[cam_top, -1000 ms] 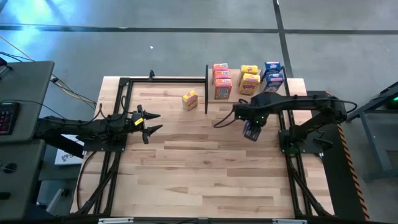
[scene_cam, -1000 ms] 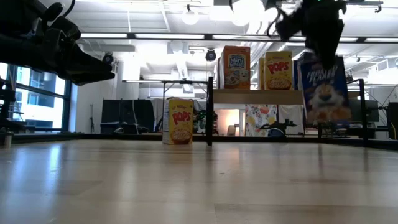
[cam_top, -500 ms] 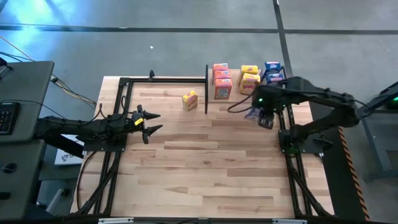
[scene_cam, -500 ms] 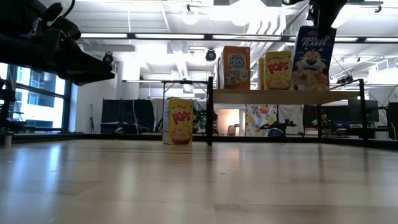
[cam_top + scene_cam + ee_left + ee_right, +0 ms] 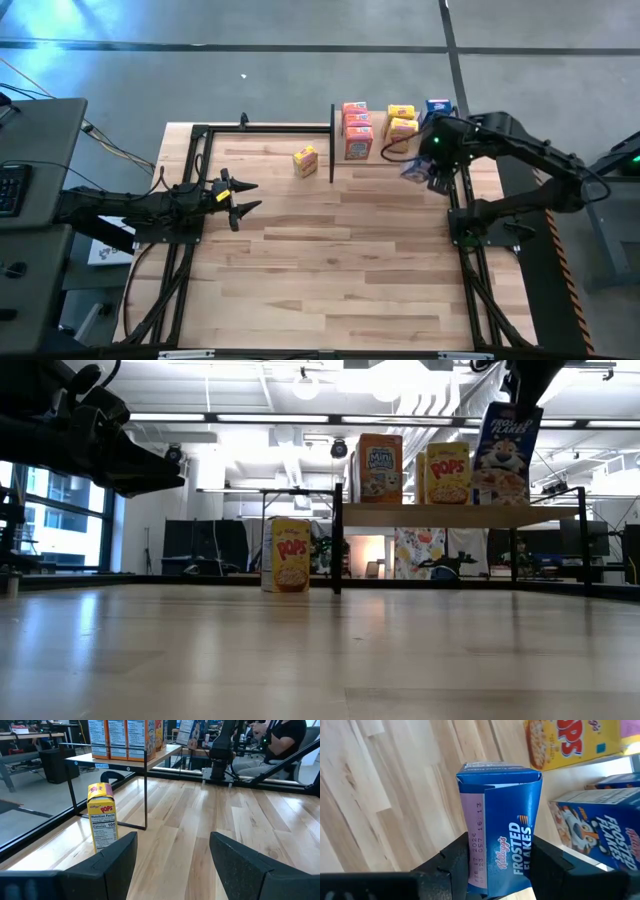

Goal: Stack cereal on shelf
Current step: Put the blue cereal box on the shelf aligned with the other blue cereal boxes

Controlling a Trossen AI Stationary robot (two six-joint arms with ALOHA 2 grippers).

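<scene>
My right gripper (image 5: 432,172) is shut on a blue Frosted Flakes box (image 5: 505,448) at the near edge of the shelf (image 5: 420,515), a light-wood board on black posts. Its bottom is level with the board. On the shelf stand orange boxes (image 5: 356,128), yellow Pops boxes (image 5: 401,126) and blue boxes (image 5: 439,110). One yellow Pops box (image 5: 306,160) stands on its base on the table, left of the shelf. My left gripper (image 5: 240,198) is open and empty at the table's left side, a good way from that box (image 5: 102,817). My right gripper pinches the blue box between its two fingers (image 5: 454,862), on two opposite faces near its upper end (image 5: 512,408). The fingers come from above, pointing down. The box hangs nearly upright, slightly tilted; I cannot tell whether its bottom touches the shelf.
A black metal frame (image 5: 200,130) runs along the table's far and left sides, and a black post (image 5: 331,140) stands at the shelf's left end. Bare tabletop (image 5: 330,270) takes up the middle and near part. A person sits beyond the table in the left wrist view (image 5: 280,740).
My right gripper has carried the blue box up and toward the far right, from over the open table to the shelf's near edge. The box has risen from below board height to level with the board and stayed about upright.
</scene>
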